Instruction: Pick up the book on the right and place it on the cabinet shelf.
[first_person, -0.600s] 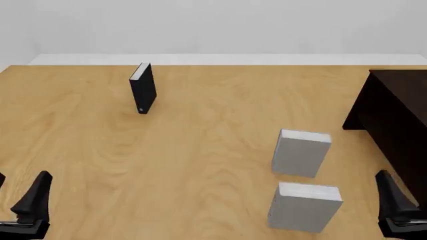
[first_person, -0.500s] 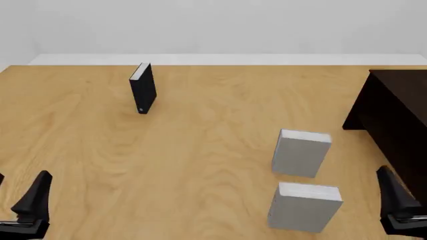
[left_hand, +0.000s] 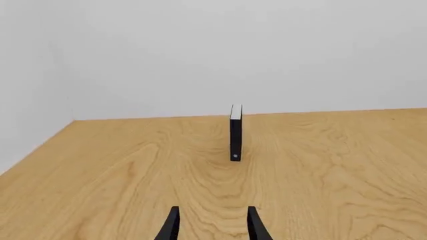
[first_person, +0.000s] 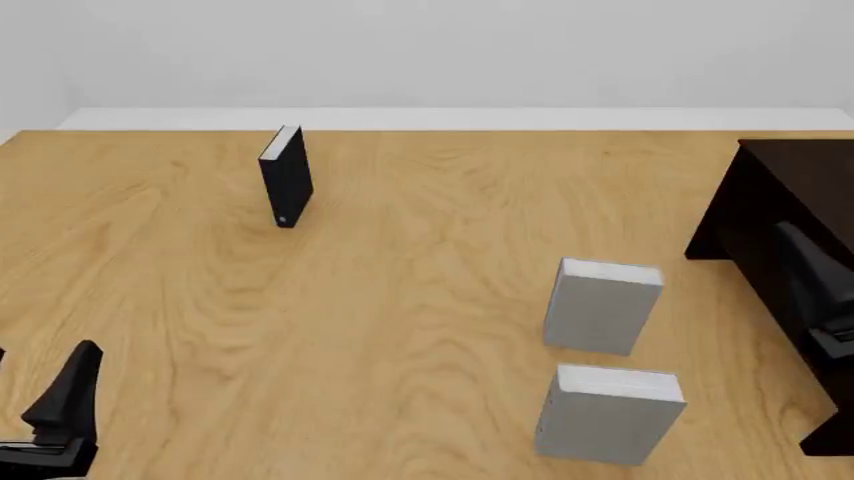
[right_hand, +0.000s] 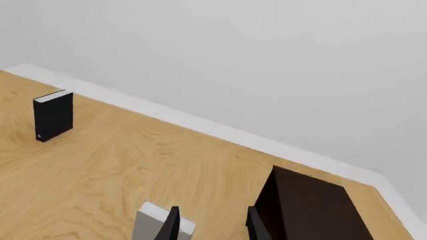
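Note:
Two alike thick light-grey books stand on the table at the right: the farther one (first_person: 601, 305) and the nearer one (first_person: 609, 413), which sits slightly further right. The farther one's top corner shows in the right wrist view (right_hand: 152, 220). The dark brown cabinet (first_person: 781, 215) stands at the right edge and also shows in the right wrist view (right_hand: 307, 210). My right gripper (first_person: 817, 300) hovers in front of the cabinet, right of both grey books; its fingers (right_hand: 172, 225) stand apart and empty. My left gripper (first_person: 60, 405) is low at the front left, open and empty (left_hand: 212, 227).
A slim black book (first_person: 286, 177) stands upright at the back left, straight ahead of the left gripper (left_hand: 235, 132) and far off in the right wrist view (right_hand: 53, 115). A white wall borders the wooden table (first_person: 400, 300) at the back.

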